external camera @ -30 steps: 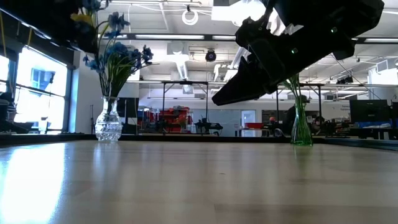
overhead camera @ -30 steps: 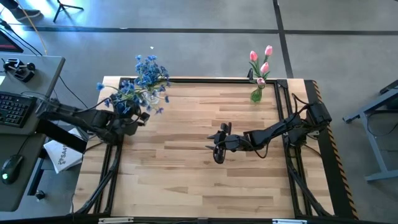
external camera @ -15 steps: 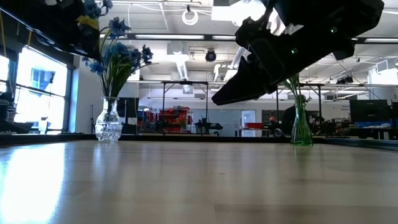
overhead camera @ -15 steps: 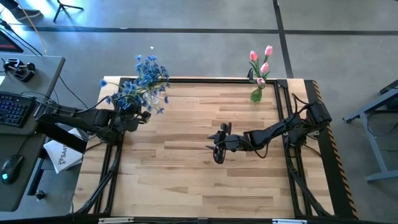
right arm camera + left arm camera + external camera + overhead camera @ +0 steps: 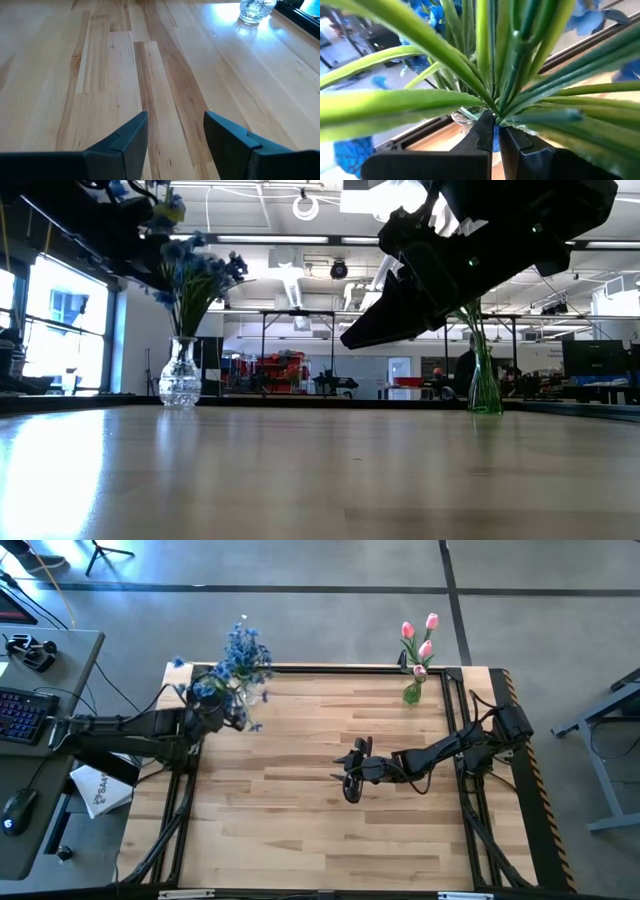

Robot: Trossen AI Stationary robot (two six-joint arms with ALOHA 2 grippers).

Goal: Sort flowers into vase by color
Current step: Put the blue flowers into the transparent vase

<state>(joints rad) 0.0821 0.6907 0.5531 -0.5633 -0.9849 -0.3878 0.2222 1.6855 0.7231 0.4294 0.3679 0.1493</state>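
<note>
Blue flowers [image 5: 240, 652] stand in a clear glass vase [image 5: 180, 375] at the table's far left. My left gripper [image 5: 207, 707] is beside that vase, shut on green stems [image 5: 492, 75] of blue blossoms just above the vase's rim [image 5: 464, 117]. Pink tulips [image 5: 417, 638] stand in a green vase [image 5: 412, 692] at the far right edge. My right gripper [image 5: 350, 778] hovers open over the table's middle, holding nothing, and the right wrist view shows bare wood between its fingers [image 5: 175, 135]. My left gripper pinches green stems of the blue flowers between its two fingertips [image 5: 492, 122], at the point where stems and leaves fan out. The blossoms rise beyond the fingers. The stems' lower ends are hidden behind the fingers, so I cannot tell whether they reach into the vase.
A black frame rail [image 5: 330, 668] runs along the table's far edge behind both vases. The wooden top [image 5: 300, 820] is bare across its middle and near side. A desk with a keyboard [image 5: 20, 710] stands off the table's left edge.
My left gripper has moved lower, staying shut on the blue flower stems. The held blue cluster, earlier left of the vase, now stands close against the bunch in it. The right arm has kept still.
</note>
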